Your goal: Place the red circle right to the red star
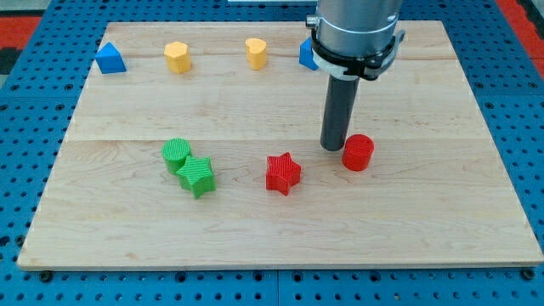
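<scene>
The red circle (358, 152) stands on the wooden board, right of centre. The red star (283, 172) lies to its left and a little lower, with a gap between them. My tip (333, 147) rests on the board just left of the red circle, almost touching it, and up and to the right of the red star. The rod rises from there to the arm's grey body at the view's top.
A green circle (177, 154) and a green star (197, 176) touch at the left of centre. Along the top edge are a blue triangle (110, 59), a yellow hexagon (177, 57), a yellow heart (256, 53) and a blue block (308, 54) partly hidden by the arm.
</scene>
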